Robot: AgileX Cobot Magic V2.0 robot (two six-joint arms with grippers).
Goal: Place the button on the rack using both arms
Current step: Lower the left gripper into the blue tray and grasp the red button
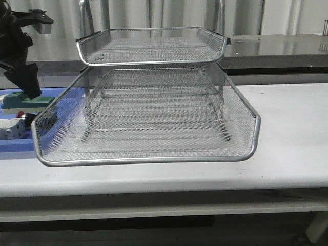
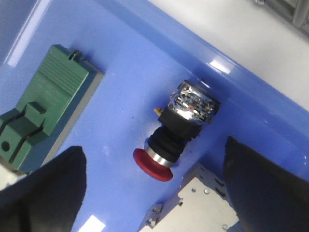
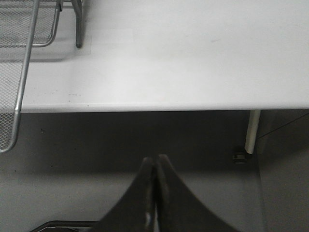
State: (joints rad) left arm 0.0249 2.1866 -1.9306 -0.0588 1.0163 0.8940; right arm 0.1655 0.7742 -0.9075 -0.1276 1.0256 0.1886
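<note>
The button (image 2: 179, 126), with red head, black collar and a shiny rear block, lies on its side in the flat blue tray (image 2: 120, 58). My left gripper (image 2: 154, 193) hovers over it, open and empty, one finger on each side of the red head. In the front view the left gripper (image 1: 32, 91) is at the far left above the button (image 1: 21, 116). The silver wire-mesh rack (image 1: 154, 92) stands mid-table with its middle tray slid out toward me. My right gripper (image 3: 155, 162) is shut and empty, raised in front of the table edge, and is out of the front view.
A green-and-cream block (image 2: 48, 106) and a pale boxy part (image 2: 198, 203) lie in the blue tray beside the button. The pulled-out mesh tray's rim (image 1: 36, 133) overlaps the blue tray's right end. The white table (image 3: 193, 58) has a leg (image 3: 252, 130) near the right gripper.
</note>
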